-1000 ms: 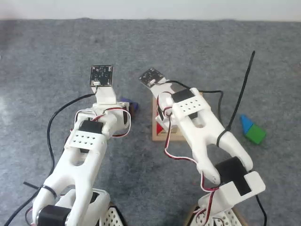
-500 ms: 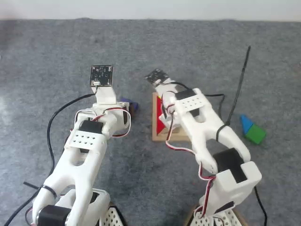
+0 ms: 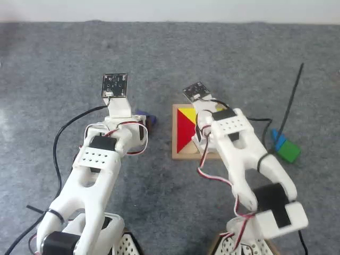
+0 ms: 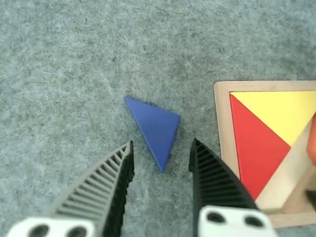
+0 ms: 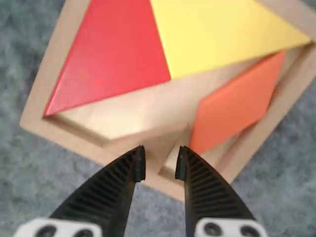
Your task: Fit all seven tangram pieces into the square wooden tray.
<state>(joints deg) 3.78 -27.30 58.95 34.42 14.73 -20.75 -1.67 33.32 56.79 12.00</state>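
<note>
The tray (image 3: pixel 175 133) lies on the grey mat (image 3: pixel 64 64) between the two arms. Over the past second the right arm (image 3: pixel 234 143) has swung off its left half toward its right side, so the high view now shows the red triangle (image 3: pixel 184 130) and the yellow triangle (image 3: pixel 189 112) that the arm was covering. The right gripper (image 5: pixel 159 160) hangs over the tray's edge, its jaws only a narrow gap apart and nothing between them. An orange piece (image 5: pixel 237 103) lies in the tray just beside it (four pieces in the tray, it seems, with bare wood left). The left gripper (image 4: pixel 162 143) has not moved: its jaws stand wide, one on each side of the blue triangle (image 4: pixel 155 127), which lies on the mat near the tray. A green piece (image 3: pixel 290 152) and a light blue piece (image 3: pixel 277 138) sit side by side to the right. The task looks just over half done, and the blue triangle seems the likely next pick.
</note>
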